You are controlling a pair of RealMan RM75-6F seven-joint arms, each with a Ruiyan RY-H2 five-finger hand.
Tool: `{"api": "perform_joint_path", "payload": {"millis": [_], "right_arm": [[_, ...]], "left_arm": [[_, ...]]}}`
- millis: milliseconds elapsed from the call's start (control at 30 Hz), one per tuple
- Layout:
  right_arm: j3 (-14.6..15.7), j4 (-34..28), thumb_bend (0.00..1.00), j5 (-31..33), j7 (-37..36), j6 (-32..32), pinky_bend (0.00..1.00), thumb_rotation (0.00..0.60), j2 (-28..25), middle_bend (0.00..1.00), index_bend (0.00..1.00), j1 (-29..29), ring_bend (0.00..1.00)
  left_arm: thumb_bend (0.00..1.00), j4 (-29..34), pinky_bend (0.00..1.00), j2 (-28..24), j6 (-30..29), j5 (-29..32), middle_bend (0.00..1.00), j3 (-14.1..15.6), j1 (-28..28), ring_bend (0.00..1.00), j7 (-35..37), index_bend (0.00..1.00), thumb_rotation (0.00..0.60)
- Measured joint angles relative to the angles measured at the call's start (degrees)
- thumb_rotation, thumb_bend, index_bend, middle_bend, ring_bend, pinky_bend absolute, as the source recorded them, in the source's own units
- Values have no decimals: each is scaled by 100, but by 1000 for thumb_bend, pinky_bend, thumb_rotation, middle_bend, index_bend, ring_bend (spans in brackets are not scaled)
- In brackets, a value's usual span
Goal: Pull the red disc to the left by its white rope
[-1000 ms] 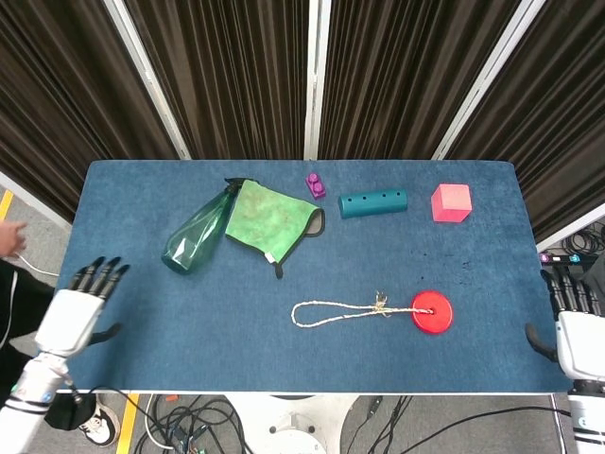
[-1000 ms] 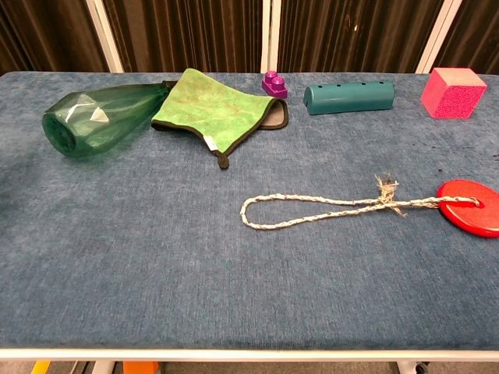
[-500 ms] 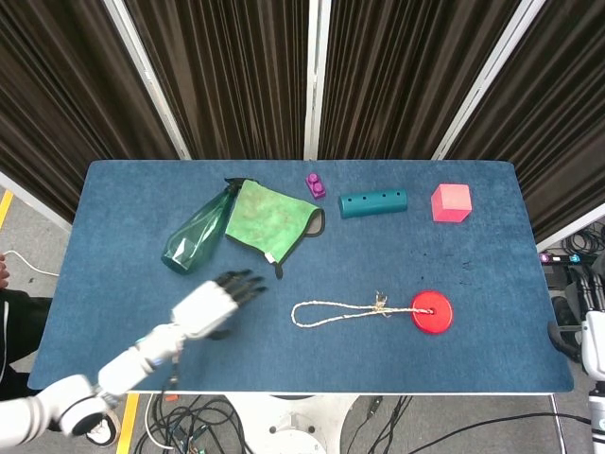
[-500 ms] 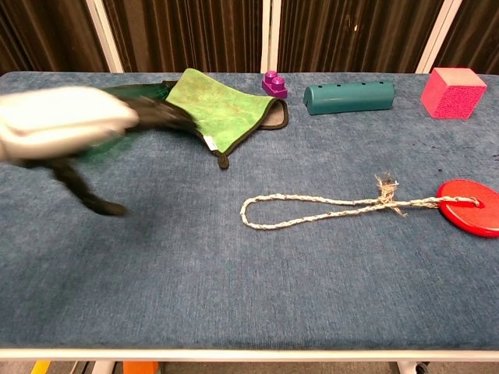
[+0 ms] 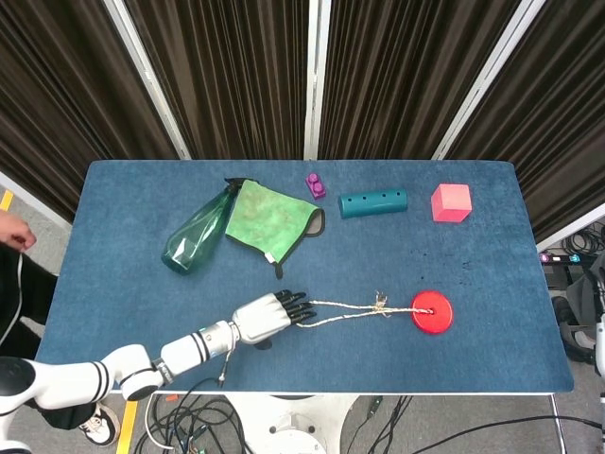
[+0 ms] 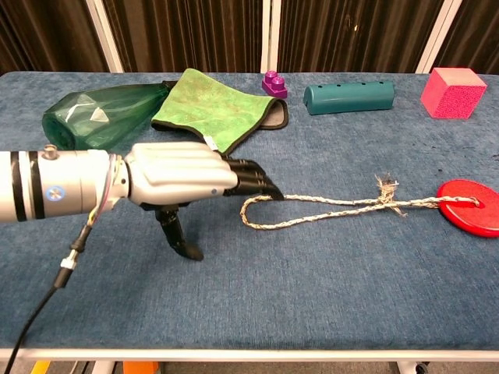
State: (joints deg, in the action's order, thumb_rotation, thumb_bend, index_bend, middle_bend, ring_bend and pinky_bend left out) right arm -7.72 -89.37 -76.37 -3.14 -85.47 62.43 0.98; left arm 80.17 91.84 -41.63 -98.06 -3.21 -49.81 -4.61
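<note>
The red disc (image 5: 432,311) (image 6: 470,206) lies flat on the blue table at the front right. Its white rope (image 5: 345,310) (image 6: 335,204) runs left from it, past a frayed knot, and ends in a long loop. My left hand (image 5: 269,315) (image 6: 187,181) hovers palm down at the loop's left end. Its dark fingertips (image 6: 261,185) reach over the rope and its thumb points down at the table. It holds nothing that I can see. Of my right hand (image 5: 601,333) only a sliver shows at the right edge of the head view.
Along the back lie a green plastic bottle (image 5: 194,236) on its side, a green cloth (image 5: 269,219), a small purple brick (image 5: 315,184), a teal block (image 5: 372,202) and a pink cube (image 5: 451,202). The table's front edge (image 6: 249,352) runs close below my left forearm.
My left hand has swept from the table's left side rightward to the rope loop's left end. My right hand has slid further out of view. Rope and disc have not moved.
</note>
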Motion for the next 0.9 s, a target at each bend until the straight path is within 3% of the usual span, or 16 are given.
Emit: {"api": "perform_joint_path", "payload": {"millis": [233, 367, 500, 900], "right_arm": [[-10, 123, 246, 22, -97, 44, 0, 600, 61, 0, 0, -8, 0], [-18, 132, 246, 16, -97, 43, 0, 600, 68, 0, 0, -8, 0], [-19, 118, 247, 4, -64, 52, 0, 600, 81, 0, 0, 1, 0], [-15, 19, 250, -7, 75, 107, 0, 600, 93, 0, 0, 38, 0]], "left_arm": [[162, 32, 166, -52, 134, 155, 200, 204, -110, 0, -40, 87, 600], [176, 112, 164, -160, 222, 291, 412, 240, -146, 6, -163, 87, 600], [186, 275, 163, -324, 195, 437, 592, 243, -139, 78, -310, 87, 600], [195, 642, 162, -675, 34, 717, 852, 376, -32, 303, -659, 98, 600]]}}
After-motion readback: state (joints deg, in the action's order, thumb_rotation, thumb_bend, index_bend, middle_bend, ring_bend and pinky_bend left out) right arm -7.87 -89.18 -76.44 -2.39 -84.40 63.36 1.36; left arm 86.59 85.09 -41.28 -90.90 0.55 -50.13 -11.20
